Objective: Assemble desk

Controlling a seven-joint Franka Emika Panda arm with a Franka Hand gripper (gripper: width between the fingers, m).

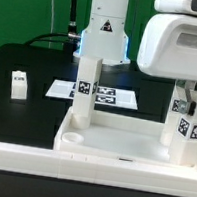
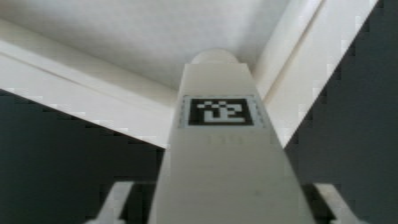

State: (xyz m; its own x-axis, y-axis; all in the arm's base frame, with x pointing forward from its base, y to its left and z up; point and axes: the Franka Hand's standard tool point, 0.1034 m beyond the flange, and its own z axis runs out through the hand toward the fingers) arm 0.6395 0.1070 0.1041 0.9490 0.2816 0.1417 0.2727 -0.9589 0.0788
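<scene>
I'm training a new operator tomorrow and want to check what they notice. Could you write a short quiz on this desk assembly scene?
1. True or false: in the exterior view, three legs stand upright at the tabletop, one at the left and two at the right.
2. In the wrist view, what is between the fingers of the tool? A) a tagged leg B) a drawer C) a screwdriver
3. Fill in: the small white part rests on the black ___, apart from the tabletop.
Key: 1 true; 2 A; 3 table.
</scene>
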